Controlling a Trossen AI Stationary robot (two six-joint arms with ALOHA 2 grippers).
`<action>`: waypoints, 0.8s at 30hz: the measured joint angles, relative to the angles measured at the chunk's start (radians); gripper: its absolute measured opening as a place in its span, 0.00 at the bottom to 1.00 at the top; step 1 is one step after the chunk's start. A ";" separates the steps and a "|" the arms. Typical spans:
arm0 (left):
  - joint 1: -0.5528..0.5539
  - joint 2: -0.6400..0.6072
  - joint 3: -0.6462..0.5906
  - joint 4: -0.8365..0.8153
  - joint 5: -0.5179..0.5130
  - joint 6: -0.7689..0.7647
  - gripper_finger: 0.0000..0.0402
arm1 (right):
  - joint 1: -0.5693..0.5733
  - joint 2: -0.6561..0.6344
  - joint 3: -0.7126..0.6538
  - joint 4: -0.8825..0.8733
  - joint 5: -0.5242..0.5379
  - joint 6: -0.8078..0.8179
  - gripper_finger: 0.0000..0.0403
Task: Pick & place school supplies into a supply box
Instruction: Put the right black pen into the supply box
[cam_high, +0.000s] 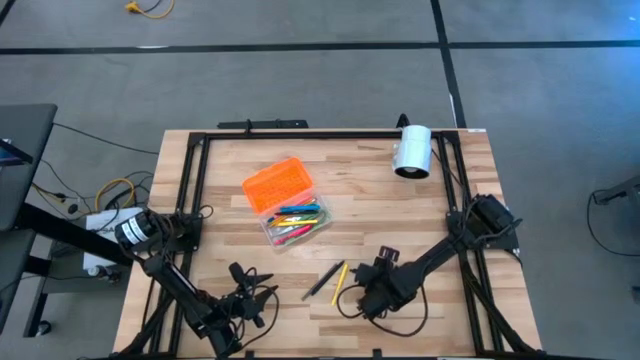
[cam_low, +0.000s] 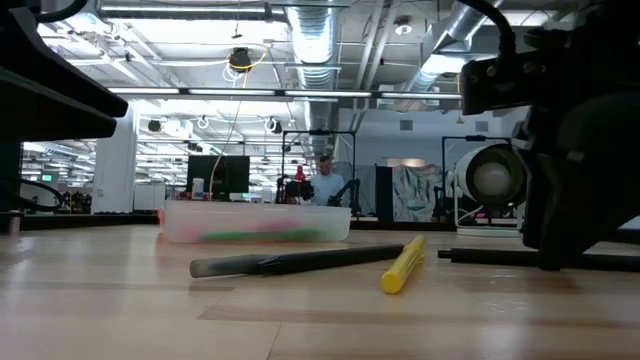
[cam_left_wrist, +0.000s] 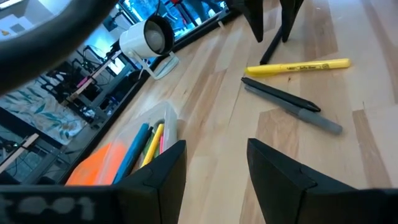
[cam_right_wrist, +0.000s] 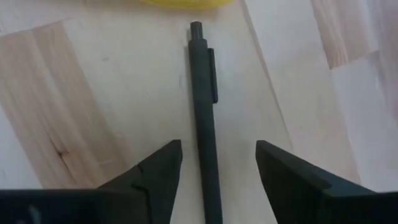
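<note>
Straddling a black pen (cam_right_wrist: 204, 118) on the pale wood table (cam_high: 420, 210), the right gripper (cam_right_wrist: 217, 168) spreads wide.
A yellow highlighter (cam_left_wrist: 298, 66) and grey marker (cam_left_wrist: 292, 107) lie just ahead; farther off sits the orange-lidded supply box (cam_high: 285, 200). The left gripper (cam_left_wrist: 214, 168) waits, parted, empty; beyond, a bright workshop.
</note>
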 joint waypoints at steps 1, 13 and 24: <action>0.000 0.000 0.000 0.000 0.001 0.000 0.40 | -0.004 -0.001 -0.003 0.001 -0.010 0.001 0.51; 0.000 0.000 0.000 0.002 0.033 -0.011 0.40 | -0.043 0.006 -0.006 0.044 -0.116 -0.056 0.23; 0.000 0.000 0.000 0.069 0.062 0.000 0.40 | -0.049 0.007 -0.008 0.083 -0.116 -0.185 0.06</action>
